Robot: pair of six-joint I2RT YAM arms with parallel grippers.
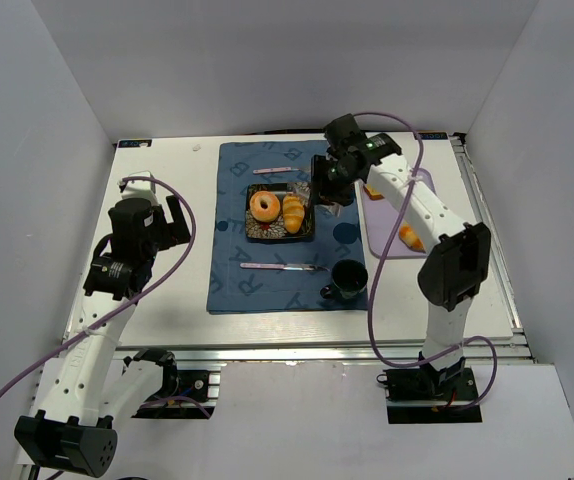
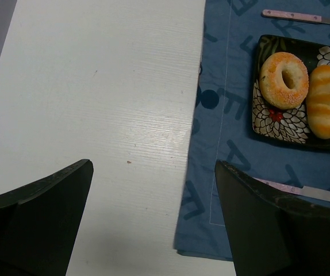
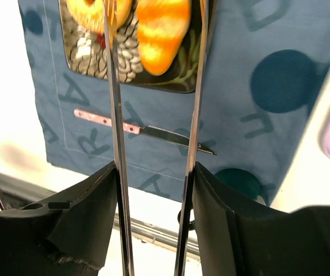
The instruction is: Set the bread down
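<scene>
Bread [image 1: 293, 212], a striped orange roll, lies on the square black plate [image 1: 267, 232], in its 3 o'clock half, with a sugared donut [image 1: 255, 207] just beside it at 9 o'clock. The plate sits on a blue placemat [image 1: 232, 270]; a fork [image 1: 272, 171] lies at 12 o'clock and a knife [image 1: 277, 267] at 6 o'clock.

From above, the right gripper [image 1: 325, 190] hangs at the plate's 2 o'clock edge (its jaws are hidden there). The right wrist view shows more: 2 thin metal blades [image 3: 114, 115] run along its fingers, parted wider than the roll and pinching nothing, so the roll is released.

The left gripper [image 2: 153, 164] hangs over bare white table [image 2: 96, 86] at the placemat's 9 o'clock side. Its wrist view shows the fingers spread wide, grasping nothing.
</scene>
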